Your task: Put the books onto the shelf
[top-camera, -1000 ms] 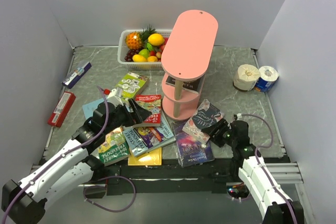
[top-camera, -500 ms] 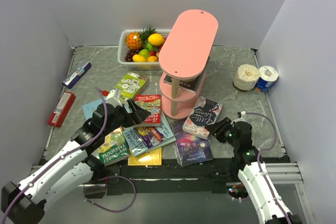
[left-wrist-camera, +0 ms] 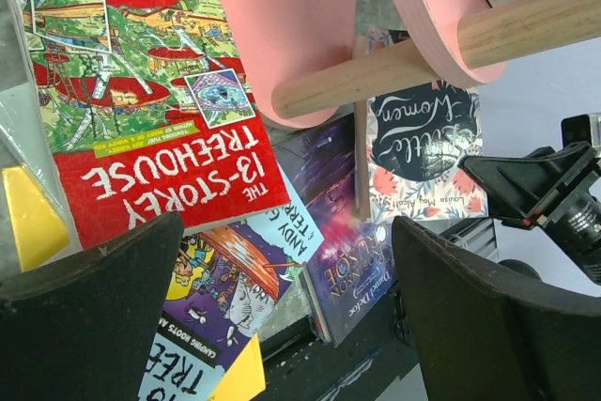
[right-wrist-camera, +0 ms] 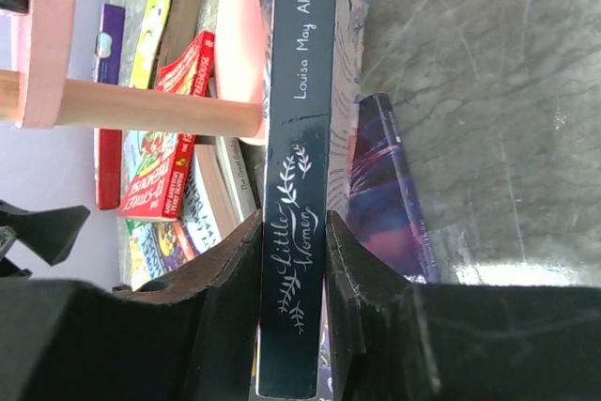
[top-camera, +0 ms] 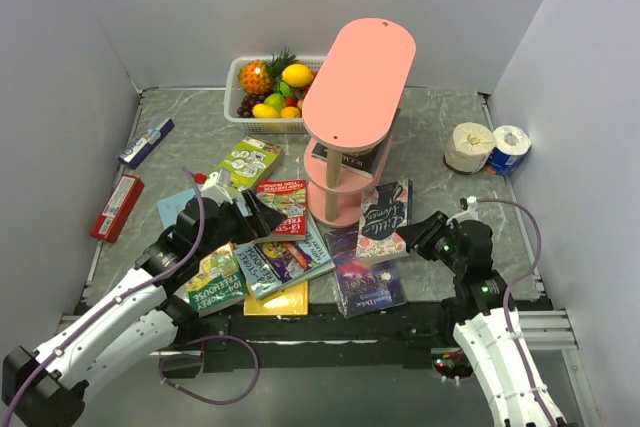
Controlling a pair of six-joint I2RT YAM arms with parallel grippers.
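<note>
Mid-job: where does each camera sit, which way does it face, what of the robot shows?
Top external: high behind the robot, looking down on the table; left arm, right arm, open left hand, and right hand gripping the Little Women book.
Left wrist: low over the red Treehouse book, facing the shelf's lower tiers; its fingers frame the view.
Right wrist: low, facing along the table; its fingers pinch the book's spine.
Shared: both wrist views show Little Women and the Treehouse book.
</note>
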